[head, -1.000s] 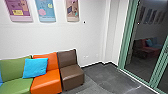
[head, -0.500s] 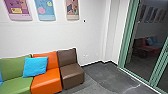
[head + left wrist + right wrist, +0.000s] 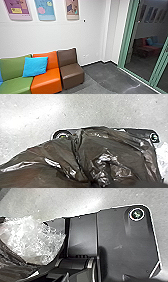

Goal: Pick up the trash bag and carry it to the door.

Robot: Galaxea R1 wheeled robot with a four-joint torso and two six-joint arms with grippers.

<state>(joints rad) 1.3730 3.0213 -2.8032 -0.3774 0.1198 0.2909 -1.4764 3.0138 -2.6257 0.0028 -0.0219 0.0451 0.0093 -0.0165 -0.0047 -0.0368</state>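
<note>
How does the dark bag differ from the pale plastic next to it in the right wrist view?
The dark bag is brownish-black; the pale plastic is whitish and looks partly see-through. The bag falls in long, broad folds; the plastic is finely crumpled. Both look thin and shiny.

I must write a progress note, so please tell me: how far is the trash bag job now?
Done, it seems: the pick-up. The dark trash bag bulges close to the left wrist camera, covering part of the robot's dark plate.
In hand: probably the carrying, though the grip itself is hidden.
Left: reaching the door. Green-framed glass stands ahead to the right, but I cannot tell if it is that door.
</note>
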